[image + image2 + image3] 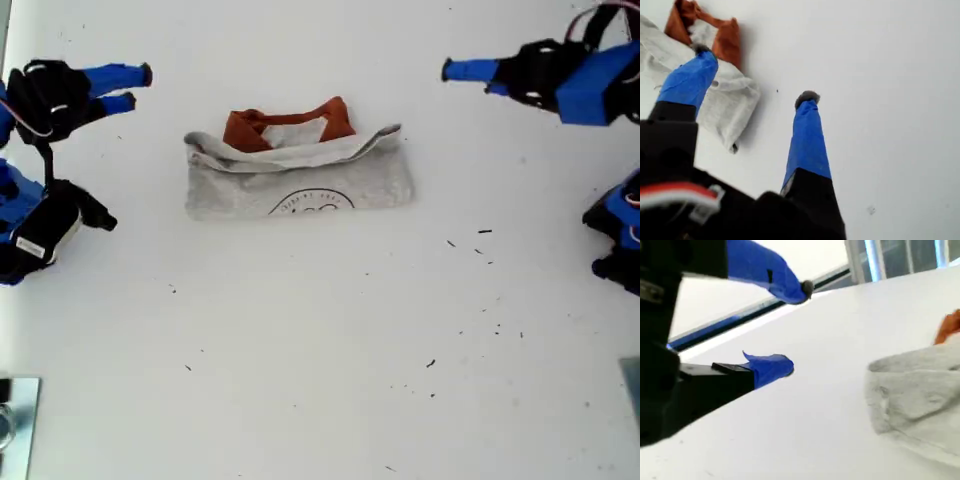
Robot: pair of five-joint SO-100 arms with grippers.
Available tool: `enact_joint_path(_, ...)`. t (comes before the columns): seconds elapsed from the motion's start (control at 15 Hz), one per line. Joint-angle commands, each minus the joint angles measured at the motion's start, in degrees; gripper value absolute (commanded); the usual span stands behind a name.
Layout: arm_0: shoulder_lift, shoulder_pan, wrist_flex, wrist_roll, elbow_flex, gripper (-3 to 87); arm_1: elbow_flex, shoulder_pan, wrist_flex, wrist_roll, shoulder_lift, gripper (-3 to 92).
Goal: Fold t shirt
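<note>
The t shirt (300, 180) lies folded into a short wide band on the white table, a little above the middle of the exterior view. Its grey body faces up, rust-orange cloth (290, 125) bunches along the far edge, and part of a dark circular print (312, 203) shows at the near edge. My first gripper (460, 76) hovers open off the exterior view's right end of the shirt, touching nothing. The first wrist view shows the shirt (735, 100) beyond the gripper (755, 74). My second gripper (140, 87) stands open off the exterior view's left end, apart from the shirt (920, 390), with spread fingers (797, 326).
Arm bases sit at the exterior view's left edge (40, 230) and right edge (620, 240). A metal object (15, 420) lies at the exterior view's lower left. Small dark specks (485, 232) dot the table. A window frame (855, 260) rises past the table edge in the second wrist view.
</note>
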Motion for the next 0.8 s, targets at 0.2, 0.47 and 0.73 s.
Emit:
enact_joint_path(0.2, 15.03, 30.76, -3.87, -16.00, 16.88, 0.2, 18.72, -16.26, 13.89, 7.56, 29.18, 19.3)
enact_joint_path(0.47, 14.85, 40.61, 2.90, -9.32, 16.96, 5.3, 30.67, -24.17, 28.13, 20.30, 41.13, 7.4)
enact_joint_path(0.73, 14.85, 51.50, 2.90, -9.40, 16.96, 5.3, 30.41, -21.97, 28.48, 4.22, 41.13, 7.4)
